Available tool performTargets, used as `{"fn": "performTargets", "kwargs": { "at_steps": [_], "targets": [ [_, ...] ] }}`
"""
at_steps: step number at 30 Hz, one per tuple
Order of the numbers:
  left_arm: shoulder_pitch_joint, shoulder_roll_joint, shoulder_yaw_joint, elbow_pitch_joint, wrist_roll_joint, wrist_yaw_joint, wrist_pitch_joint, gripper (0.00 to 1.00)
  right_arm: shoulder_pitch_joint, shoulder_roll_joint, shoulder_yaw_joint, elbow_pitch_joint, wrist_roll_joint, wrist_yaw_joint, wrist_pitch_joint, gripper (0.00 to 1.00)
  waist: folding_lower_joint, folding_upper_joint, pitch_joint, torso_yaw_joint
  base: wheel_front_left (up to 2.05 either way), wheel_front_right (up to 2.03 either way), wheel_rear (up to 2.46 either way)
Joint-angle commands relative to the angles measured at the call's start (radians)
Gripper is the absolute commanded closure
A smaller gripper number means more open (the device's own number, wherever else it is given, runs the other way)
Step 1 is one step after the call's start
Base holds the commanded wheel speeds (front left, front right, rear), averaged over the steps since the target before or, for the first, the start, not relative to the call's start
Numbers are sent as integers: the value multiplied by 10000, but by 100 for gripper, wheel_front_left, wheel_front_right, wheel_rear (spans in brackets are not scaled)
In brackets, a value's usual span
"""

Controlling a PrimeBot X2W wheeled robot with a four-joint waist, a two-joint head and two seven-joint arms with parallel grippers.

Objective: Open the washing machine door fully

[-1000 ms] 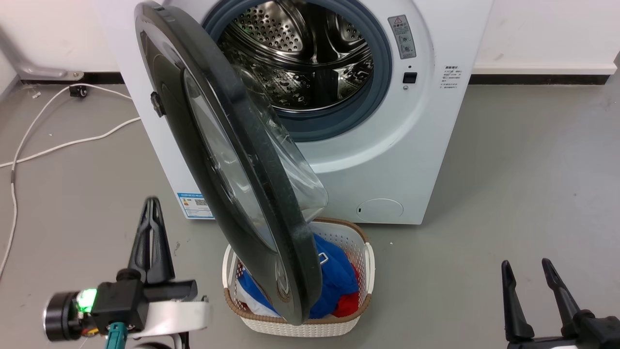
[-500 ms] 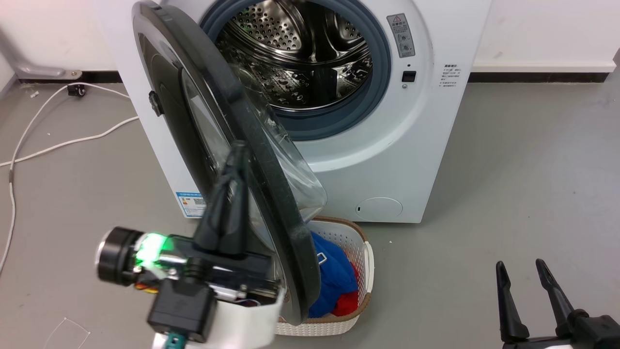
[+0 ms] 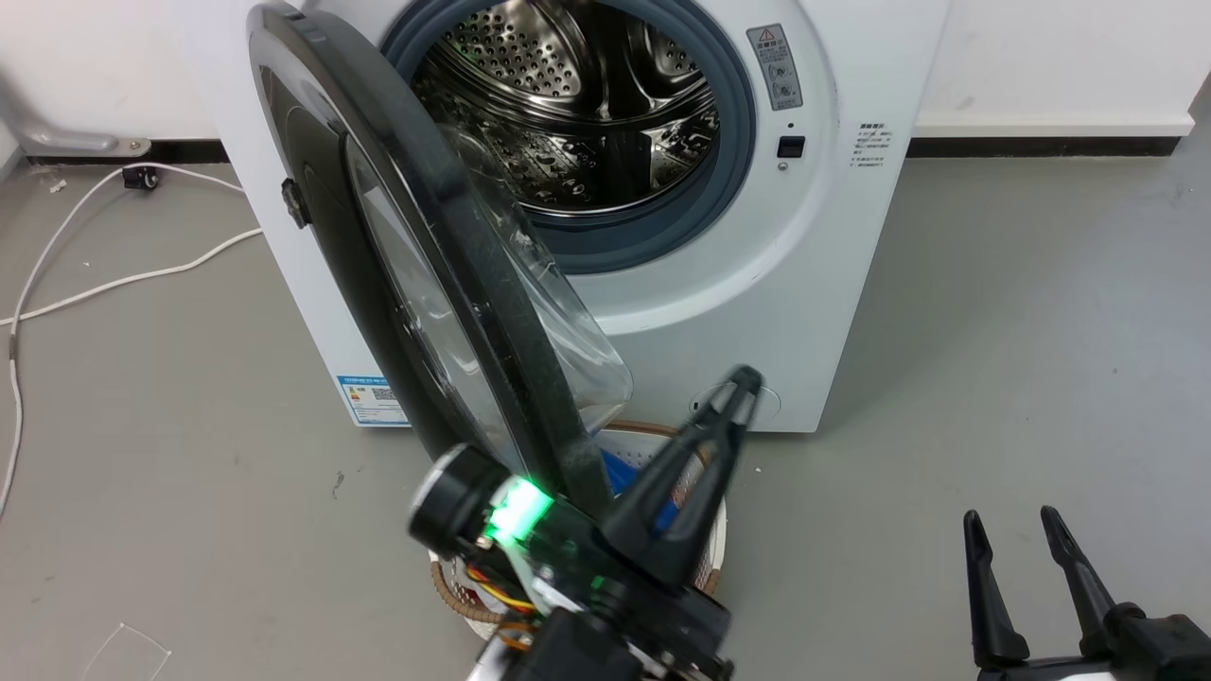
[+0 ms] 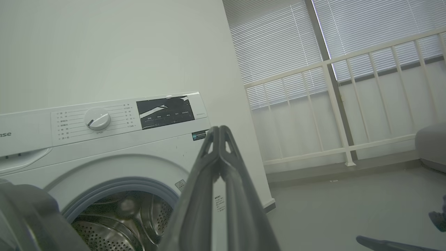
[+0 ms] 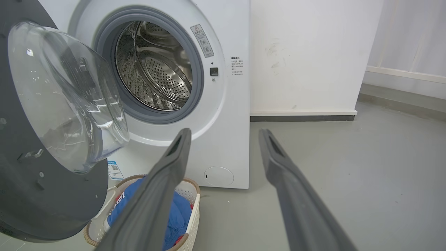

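One washer door [image 3: 317,246] ajar, 1 basket [image 5: 194,216], L jaws clenched, R jaws released.

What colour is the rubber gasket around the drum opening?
The gasket is plain bluish grey, with no pattern. It shows best in the right wrist view.

Drum mouth [image 3: 587,123]: left clear from the front and right; its left part is screened in the head view by the door [image 3: 454,312], which is swung out and seen nearly edge-on.
Door's inner side: room is taken up by the glass bowl [image 5: 66,101], bulging toward the machine [image 3: 776,312].
Under the door: the floor is occupied by a basket [image 5: 191,205].
Right of the door's edge: the space above the basket is taken by the left gripper [image 3: 743,386], fingers pressed together.
Right side: bare floor [image 3: 993,312] is seen; the right gripper [image 3: 1010,515], fingers spread, is held well apart from the door.
Left side: the floor is crossed by a cable [image 3: 123,280].
Back: closed off by a wall [image 3: 1041,57].
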Motion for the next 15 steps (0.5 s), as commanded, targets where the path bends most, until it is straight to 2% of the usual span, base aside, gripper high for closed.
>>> {"fn": "performTargets", "kwargs": {
  "at_steps": [1,9,15],
  "targets": [
    [-82,11,-249,127,-50,-105,-24,100,15,34,-21,24,77,-2,-20,0,0,-1,15,10,0,0,0],
    [218,54,-1456,937,-188,-456,-24,100,7,34,21,80,79,-2,-20,0,0,-1,75,73,0,0,0],
    [491,164,-1786,1593,-334,-436,-24,100,-32,34,57,124,88,-2,-20,0,0,-1,126,87,0,0,0]
  ]
}}
